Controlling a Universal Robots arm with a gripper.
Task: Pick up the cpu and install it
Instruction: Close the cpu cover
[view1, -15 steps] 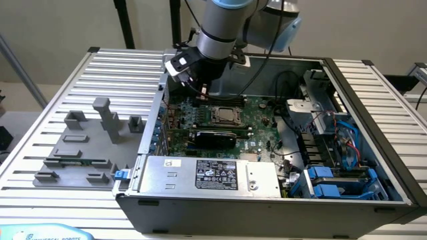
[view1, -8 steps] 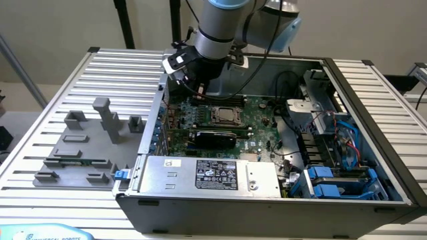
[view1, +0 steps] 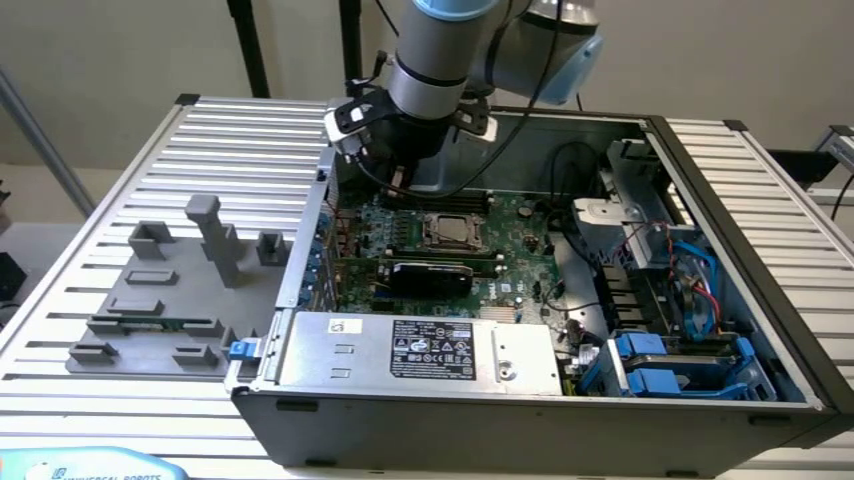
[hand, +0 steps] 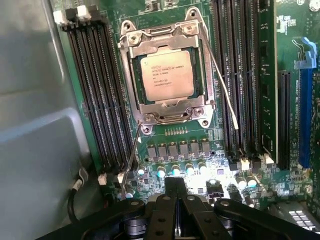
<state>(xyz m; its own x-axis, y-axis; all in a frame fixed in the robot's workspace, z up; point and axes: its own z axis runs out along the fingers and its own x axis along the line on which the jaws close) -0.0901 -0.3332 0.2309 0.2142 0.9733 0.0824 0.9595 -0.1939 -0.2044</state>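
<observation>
Reaching down from above in the exterior view, the arm (view1: 434, 60) puts its gripper (view1: 403, 175) inside the open computer case (view1: 747, 250), low over the rear part of the green motherboard (view1: 514, 265). The cpu (view1: 446, 231) lies flat in its socket near the middle of that board, just in front of the gripper and apart from it. On the exterior view's left, on the slatted table (view1: 254, 130), sits a grey fixture plate (view1: 160, 300) with upright blocks, and a long green memory stick (view1: 150, 323) rests in it. A silver power supply (view1: 420, 350) spans the front of the case. In the wrist view the cpu (hand: 166, 76) shows its pale metal top, square in the socket with a metal frame (hand: 165, 112) around it and rows of black memory slots (hand: 95, 85) to either side; two thin wire levers (hand: 220, 82) angle away from the frame. The gripper (hand: 175, 192) hangs near the capacitors beside the socket, its black fingers (hand: 162, 210) pressed together with nothing between them, clear of the chip.
</observation>
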